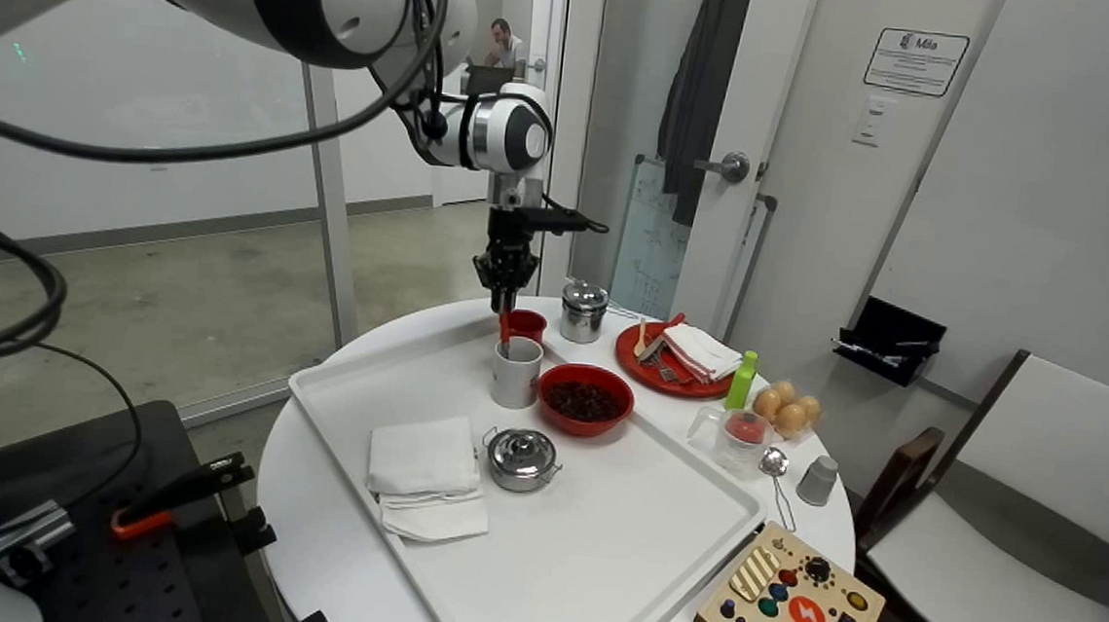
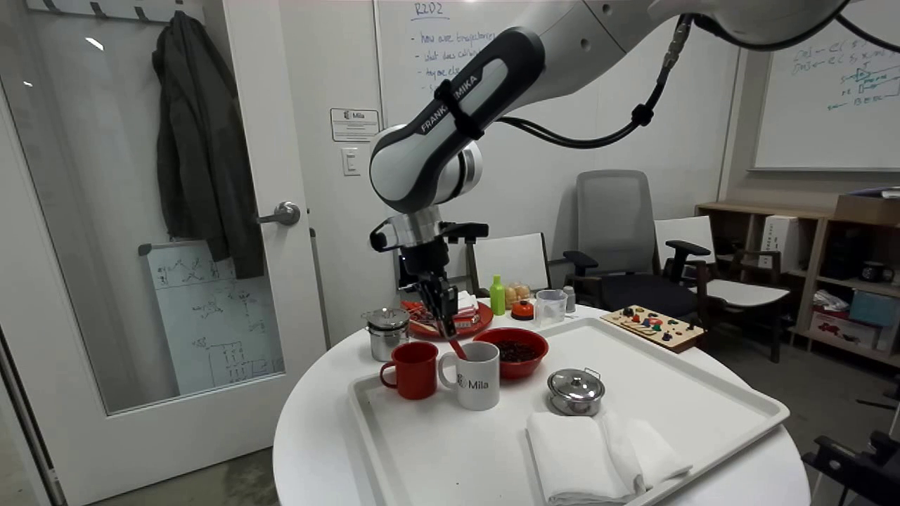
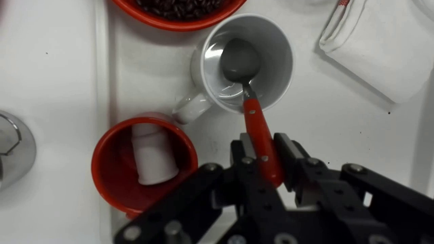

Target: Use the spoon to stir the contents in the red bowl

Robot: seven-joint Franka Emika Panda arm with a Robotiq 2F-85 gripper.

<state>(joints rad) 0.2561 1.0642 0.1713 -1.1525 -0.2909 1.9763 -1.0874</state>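
The spoon [image 3: 240, 61] has a red handle and a grey metal head. Its head is inside the white mug [image 3: 288, 81], apart from the red bowl. In both exterior views the red handle [image 1: 505, 325] [image 2: 457, 347] slants out of the mug's top. My gripper [image 3: 263, 138] points down over the mug, with its fingers on either side of the handle's upper end, shut on it. The red bowl [image 1: 585, 426] stands beside the mug on the tray. Its contents [image 1: 582, 402] are dark beans. In the wrist view only part of the bowl's rim [image 3: 179, 26] and beans shows.
A red cup [image 2: 415, 369] with a white object inside stands close beside the mug. A lidded steel pot [image 1: 522, 460] and folded white cloths [image 1: 426, 468] lie on the white tray [image 1: 575, 576]. A steel canister [image 1: 582, 315] and red plate [image 1: 629, 358] stand beyond the tray.
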